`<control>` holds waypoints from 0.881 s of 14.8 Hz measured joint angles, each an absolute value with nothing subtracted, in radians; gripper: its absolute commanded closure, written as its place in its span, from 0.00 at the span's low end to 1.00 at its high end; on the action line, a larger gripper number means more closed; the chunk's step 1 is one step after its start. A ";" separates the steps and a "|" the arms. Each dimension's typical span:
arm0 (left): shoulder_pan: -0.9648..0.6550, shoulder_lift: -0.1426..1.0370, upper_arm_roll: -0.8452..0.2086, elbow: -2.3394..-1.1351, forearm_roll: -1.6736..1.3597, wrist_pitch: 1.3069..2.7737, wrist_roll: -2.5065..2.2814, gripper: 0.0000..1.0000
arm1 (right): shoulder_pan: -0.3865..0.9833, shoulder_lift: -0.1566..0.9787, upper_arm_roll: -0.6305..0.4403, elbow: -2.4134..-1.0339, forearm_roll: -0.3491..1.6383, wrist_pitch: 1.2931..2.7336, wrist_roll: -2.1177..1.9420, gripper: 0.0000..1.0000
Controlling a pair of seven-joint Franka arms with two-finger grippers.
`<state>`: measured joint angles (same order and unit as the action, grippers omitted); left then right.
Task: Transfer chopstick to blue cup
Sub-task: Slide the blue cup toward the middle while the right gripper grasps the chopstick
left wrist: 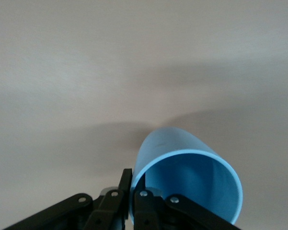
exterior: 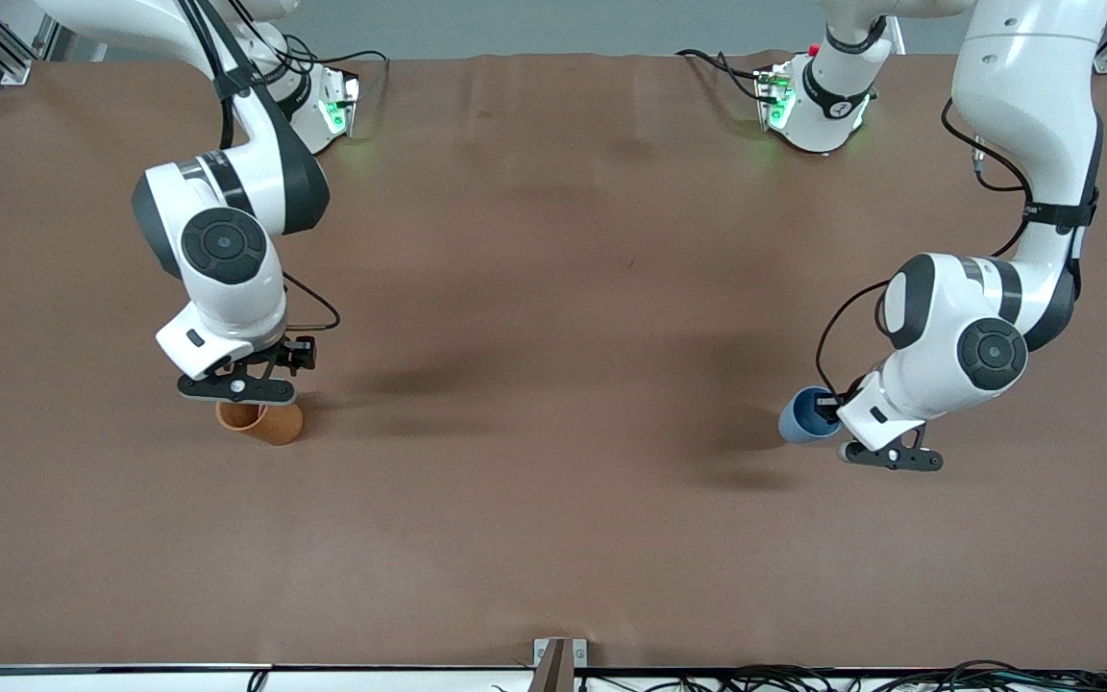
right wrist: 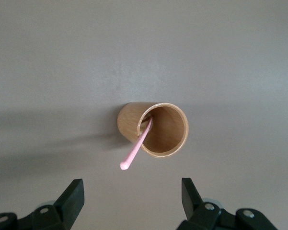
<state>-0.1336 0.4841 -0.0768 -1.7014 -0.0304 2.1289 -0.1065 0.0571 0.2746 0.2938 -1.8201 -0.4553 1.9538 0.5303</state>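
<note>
The blue cup [exterior: 801, 416] stands toward the left arm's end of the table. My left gripper [exterior: 834, 411] is shut on its rim. In the left wrist view the blue cup [left wrist: 191, 179] has one finger inside its wall and the other outside, with my left gripper [left wrist: 132, 191] pinching the wall. The pink chopstick [right wrist: 137, 147] leans in the orange-brown cup [right wrist: 130, 122], its tip sticking out over the rim. My right gripper [right wrist: 133, 189] hangs open above that orange-brown cup [exterior: 265, 423], with nothing between its fingers. In the front view the chopstick is hidden under my right gripper [exterior: 251, 396].
The brown table mat [exterior: 553, 336] stretches between the two cups. A small bracket [exterior: 558, 663] sits at the table edge nearest the front camera. Cables run along that edge.
</note>
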 measured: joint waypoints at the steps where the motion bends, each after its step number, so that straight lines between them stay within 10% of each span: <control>1: -0.140 0.477 -0.119 -1.671 -0.021 2.081 -0.192 1.00 | 0.057 0.276 0.294 -1.823 -0.455 1.957 0.532 0.18; 8: -0.294 0.590 -0.420 -1.548 0.195 2.046 -0.954 1.00 | 0.052 0.293 0.294 -1.826 -0.459 1.976 0.536 0.43; 13: -0.390 0.775 -0.444 -1.404 0.252 2.079 -1.120 1.00 | 0.048 0.318 0.293 -1.826 -0.485 1.994 0.537 0.63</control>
